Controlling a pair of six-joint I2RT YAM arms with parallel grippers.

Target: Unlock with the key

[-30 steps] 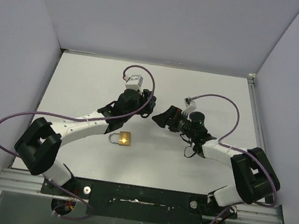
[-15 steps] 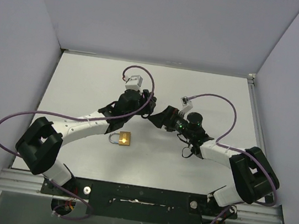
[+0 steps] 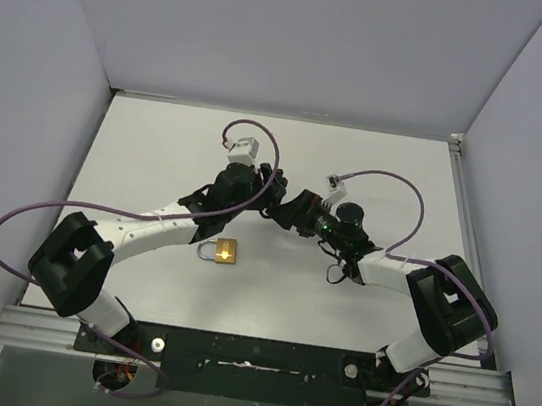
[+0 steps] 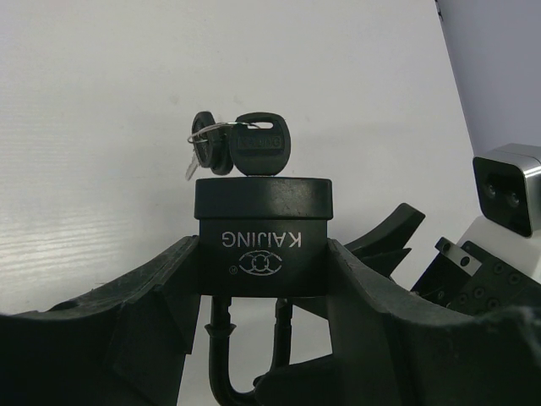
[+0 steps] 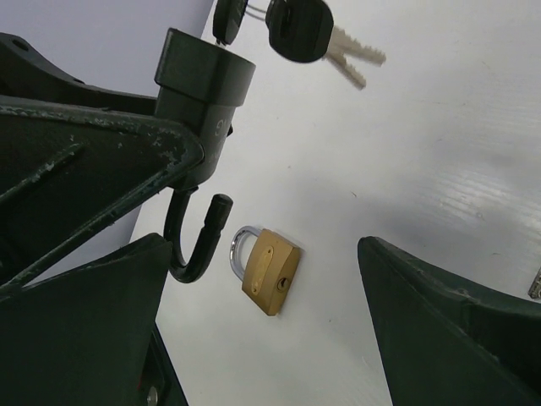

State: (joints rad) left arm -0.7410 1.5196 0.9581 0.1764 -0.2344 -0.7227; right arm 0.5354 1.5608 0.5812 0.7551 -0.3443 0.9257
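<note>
Right gripper (image 3: 287, 210) edges nearer the key (image 4: 260, 150), jaws wide apart; left gripper (image 4: 264, 279) clamps the black padlock (image 4: 262, 216). Best pinch the key head squarely; twist gently.

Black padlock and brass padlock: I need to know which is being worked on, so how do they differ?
The black padlock is gripped between the left fingers; the brass padlock lies flat on the table. The black one has a key in it; the brass keyhole is empty. The black shackle has one end free; the brass shackle looks closed. Both have U-shaped shackles.
</note>
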